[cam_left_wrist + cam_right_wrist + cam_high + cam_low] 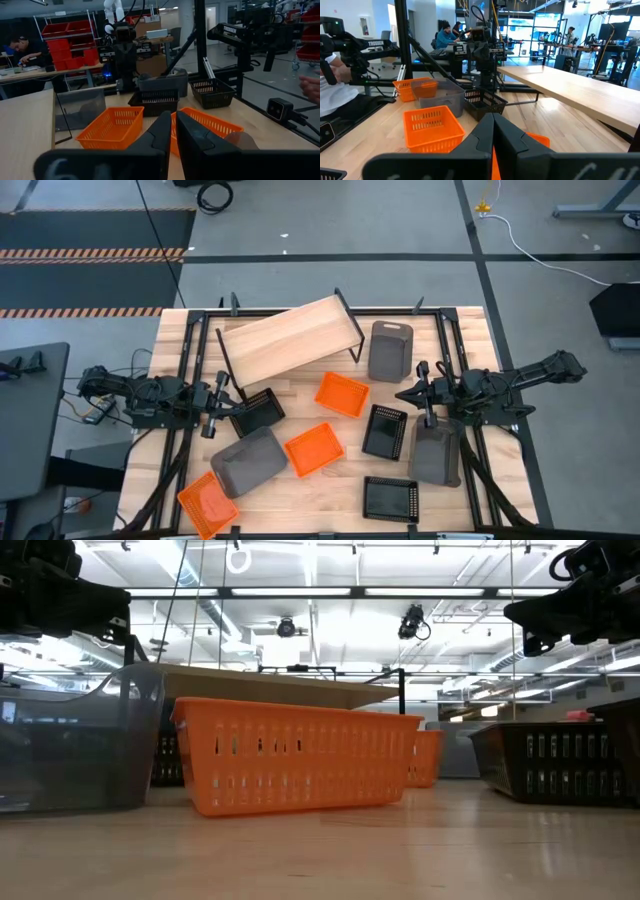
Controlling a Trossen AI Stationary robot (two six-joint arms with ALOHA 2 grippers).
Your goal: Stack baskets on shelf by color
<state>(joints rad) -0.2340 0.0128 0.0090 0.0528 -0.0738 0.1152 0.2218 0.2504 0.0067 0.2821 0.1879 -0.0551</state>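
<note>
Baskets: orange baskets (341, 393), black and grey ones lay scattered on the desk (300, 510); none on the shelf (288, 338).
Shelf: at 12 o'clock, long axis tilted.
Left gripper (210, 428): jaws nearly together, empty; black basket (257, 412) just beside, toward 3 o'clock.
Right gripper (431, 417): jaws pressed together, empty, above grey bin (436, 453).
Room: open desk between baskets.

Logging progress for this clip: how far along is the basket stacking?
Nothing looks done: the shelf top is bare. Nothing is in hand; the left claw and right claw are shut and empty. Orange baskets, black baskets and grey bins all remain scattered on the table.
</note>
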